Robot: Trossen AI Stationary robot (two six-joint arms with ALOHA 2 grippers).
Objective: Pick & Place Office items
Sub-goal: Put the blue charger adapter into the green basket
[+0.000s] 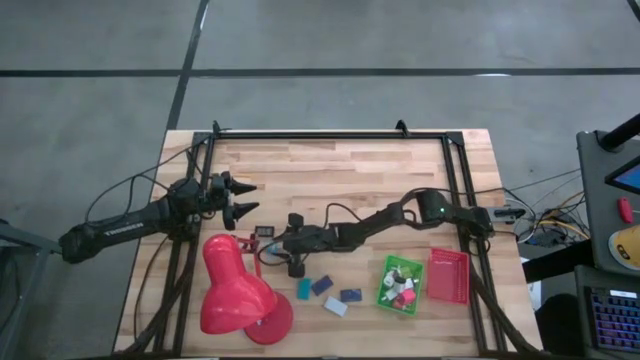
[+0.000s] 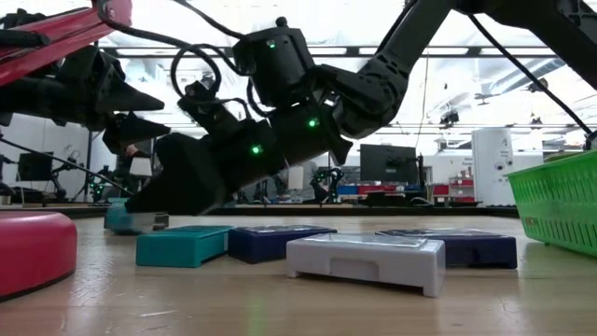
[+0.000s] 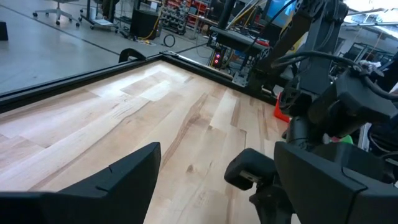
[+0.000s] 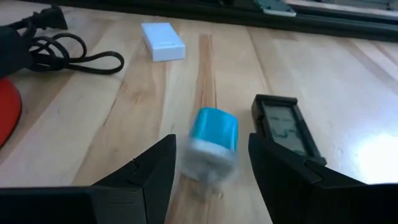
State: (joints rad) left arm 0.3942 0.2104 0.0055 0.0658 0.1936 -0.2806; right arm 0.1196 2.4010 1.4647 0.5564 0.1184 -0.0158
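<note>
Now right hand (image 4: 208,180) half-open around blue-topped piece (image 4: 212,144)

- right gripper (image 1: 268,242) low over table (image 1: 350,170) centre, just right of lamp (image 1: 235,290) head
- small block (image 4: 213,140) between its fingers, beside flat device (image 4: 283,127)
- four blocks (image 1: 322,285) on table between lamp and tray (image 1: 385,290)
- second tray (image 1: 449,276) right of first
- left gripper (image 1: 240,197) near table's left edge

Even indoor light, one blurred spot

From low down, the bright ceiling behind turned my right arm (image 2: 280,103) into a silhouette. The blue-capped piece (image 4: 212,144) between my fingers (image 4: 149,177) was smeared; glare whitened the table (image 4: 373,146), and shadows stayed soft.
</note>
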